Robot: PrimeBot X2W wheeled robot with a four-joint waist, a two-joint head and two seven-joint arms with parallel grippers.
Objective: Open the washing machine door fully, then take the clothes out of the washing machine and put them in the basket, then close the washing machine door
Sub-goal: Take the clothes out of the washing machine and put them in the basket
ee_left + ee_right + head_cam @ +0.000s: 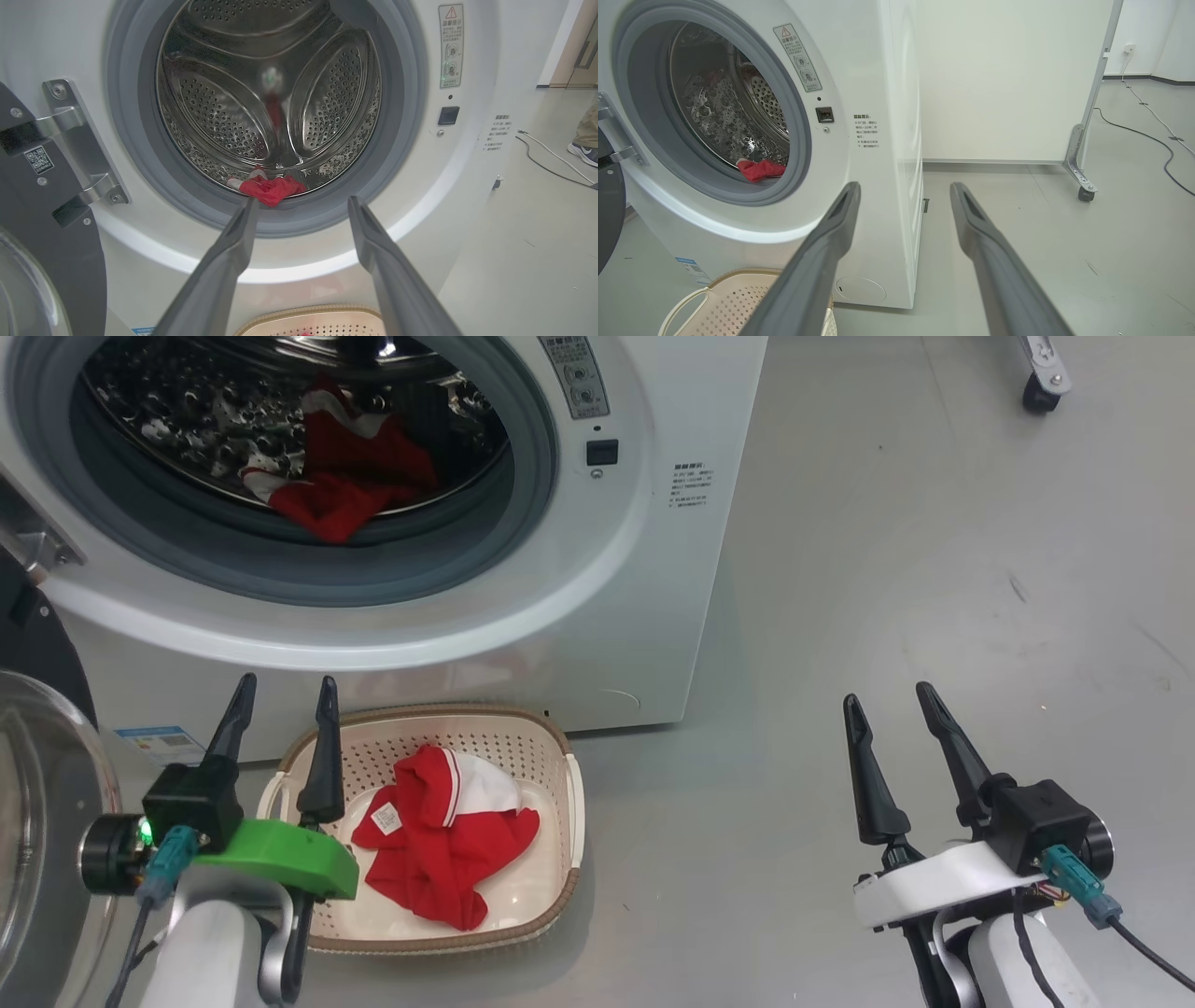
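- Left hand (287, 681) is hovering over the basket (523, 714), fingers spread wide and holding nothing; right hand (886, 693) is waiting equally open above the floor.
- One red garment (439, 840) is lying in the basket, while a second red garment (345, 476) is sitting in the drum, so unloading looks to be halfway.
- Next, a hand is likely needing to reach into the washing machine (635, 616), past the swung-open door (37, 803).
- Head view is revealing the basket's contents, whereas the left wrist view is catching just its rim and adding a person's shoe (581, 151).

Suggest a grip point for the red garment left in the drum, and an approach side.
Probably the bunched front fold of the red garment, which lies at the front lip of the drum beside the grey seal. Come straight in from the front, through that ring; the open left end effector faces it.
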